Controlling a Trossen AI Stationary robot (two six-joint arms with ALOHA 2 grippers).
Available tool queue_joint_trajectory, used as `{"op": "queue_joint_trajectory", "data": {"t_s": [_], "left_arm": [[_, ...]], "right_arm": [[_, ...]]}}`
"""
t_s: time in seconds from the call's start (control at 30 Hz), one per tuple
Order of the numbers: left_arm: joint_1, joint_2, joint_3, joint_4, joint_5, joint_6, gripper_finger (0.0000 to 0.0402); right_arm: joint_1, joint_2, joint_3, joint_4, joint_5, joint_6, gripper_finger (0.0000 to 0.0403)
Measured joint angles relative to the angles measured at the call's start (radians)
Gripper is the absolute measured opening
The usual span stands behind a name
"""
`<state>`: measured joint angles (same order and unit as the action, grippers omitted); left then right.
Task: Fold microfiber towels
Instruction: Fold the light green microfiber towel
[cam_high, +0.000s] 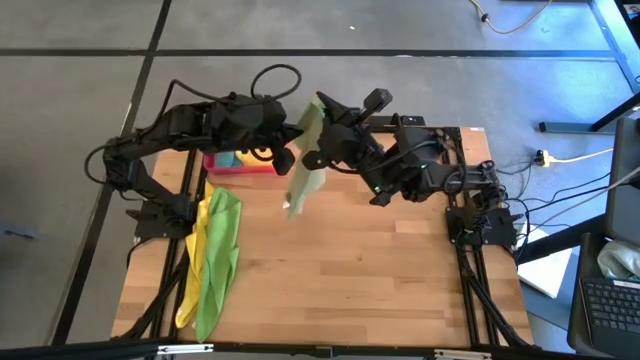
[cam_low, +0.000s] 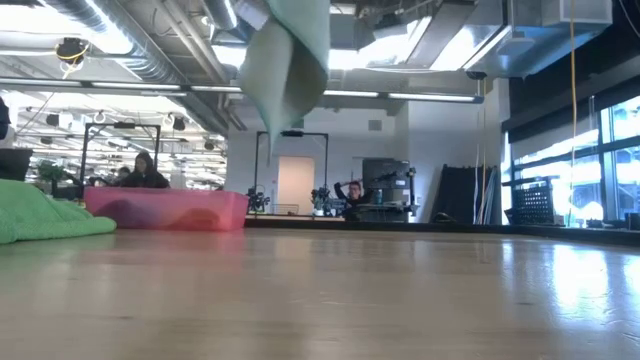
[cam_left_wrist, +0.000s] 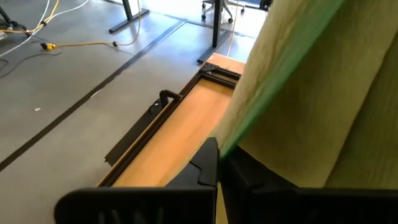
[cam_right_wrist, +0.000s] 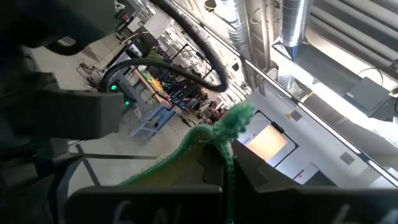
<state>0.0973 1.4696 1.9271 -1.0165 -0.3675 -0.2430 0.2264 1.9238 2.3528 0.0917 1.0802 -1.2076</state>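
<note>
Pale olive-green towel (cam_high: 304, 160) is up in the air over the back half of the table (cam_high: 400, 270), pinched at its top by both claws. It hangs as a long narrow drape, tapering to a loose tip below the claws, clear of the wood. In the low view it (cam_low: 290, 60) reads grey-green, soft folds, lower end dangling well above the tabletop.

Left gripper (cam_high: 283, 152) sits on the towel's left side, fingers together and clamped on the cloth; in the left wrist view the fabric (cam_left_wrist: 311, 93) spills just past the dark fingers (cam_left_wrist: 208, 165), yellowish-olive with a brighter green hem edge running diagonally. Right gripper (cam_high: 318, 152) is on the towel's right side, close to the left one, also clamped on it; in the right wrist view a crumpled green corner (cam_right_wrist: 233, 121) sticks out just beyond its fingers.

Bright green towel (cam_high: 222, 250) and a yellow towel (cam_high: 193, 265) lie bunched in a long heap at the table's left edge, well below and left of the left claw, unfolded. Pink-red tray (cam_high: 240, 163) rests on the table just under the left arm, beside the hanging towel, with something teal and yellow in it, not clear what.
</note>
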Motion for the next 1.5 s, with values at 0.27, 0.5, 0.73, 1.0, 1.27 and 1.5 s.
{"op": "queue_joint_trajectory", "data": {"t_s": [0.27, 0.5, 0.73, 1.0, 1.27, 1.5], "left_arm": [[0.031, 0.001, -0.039, 0.0, 0.038, 0.142, 0.0], [0.108, 0.001, -0.05, -0.017, 0.233, 0.309, 0.0], [0.187, 0.002, -0.084, -0.078, 0.462, 0.414, 0.0], [0.231, 0.006, -0.242, -0.072, 0.524, 0.431, 0.0], [0.23, -0.029, -0.287, -0.066, 0.566, 0.406, 0.0], [0.23, -0.117, -0.285, 0.013, 0.455, 0.36, 0.0003]], "right_arm": [[0.001, -0.035, 0.001, -0.09, -0.01, 0.079, 0.0004], [0.001, -0.046, 0.002, -0.113, -0.011, 0.127, 0.0004], [0.0, -0.087, 0.005, -0.104, -0.051, 0.191, 0.0005], [-0.002, -0.128, 0.007, -0.091, -0.037, 0.184, 0.0005], [-0.007, -0.145, 0.007, -0.127, 0.01, 0.181, 0.0005], [-0.007, -0.144, 0.005, -0.148, 0.018, 0.178, 0.0005]]}}
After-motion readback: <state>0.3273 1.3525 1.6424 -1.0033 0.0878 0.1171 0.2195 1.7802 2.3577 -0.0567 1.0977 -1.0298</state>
